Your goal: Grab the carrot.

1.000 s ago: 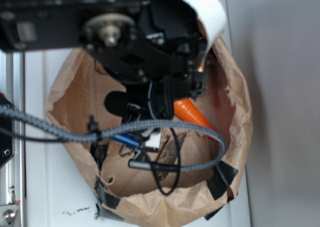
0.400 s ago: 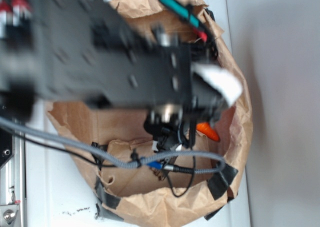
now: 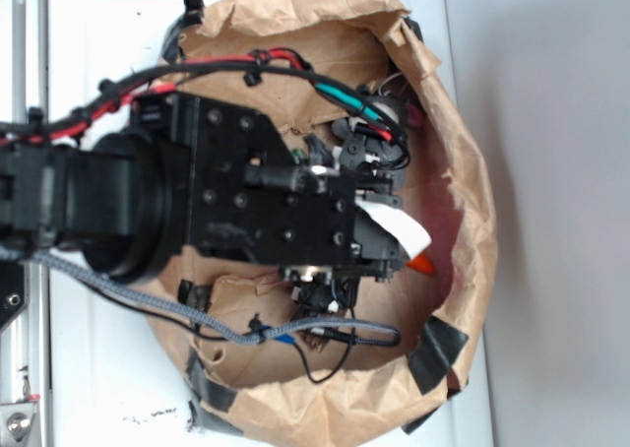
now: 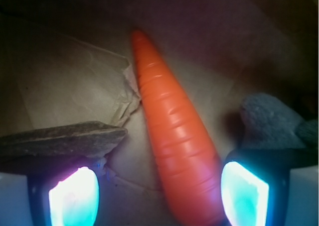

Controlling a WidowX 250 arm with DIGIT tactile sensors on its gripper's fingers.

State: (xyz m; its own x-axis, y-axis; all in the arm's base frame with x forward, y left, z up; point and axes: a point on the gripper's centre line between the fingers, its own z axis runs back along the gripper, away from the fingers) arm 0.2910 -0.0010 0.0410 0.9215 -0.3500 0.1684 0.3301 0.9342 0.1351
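While my pincer point(image 4: 158, 193) hangs low inside the brown paper bag point(image 3: 463, 186), its two fingers are spread apart, and the carrot point(image 4: 172, 136) lies between them, closer to the right finger point(image 4: 245, 193); I cannot tell if it touches that one. From the carrot, the flat brown shard point(image 4: 62, 139) lies on the left, just above my left finger point(image 4: 74, 197). A grey plush thing point(image 4: 271, 121) sits on the right of the carrot, behind the right finger. Farther away, the carrot's point rests on wrinkled paper. In the exterior view only the orange tip point(image 3: 421, 264) shows beside my arm point(image 3: 246, 196), and the bag stands on the white surface point(image 3: 108, 393).
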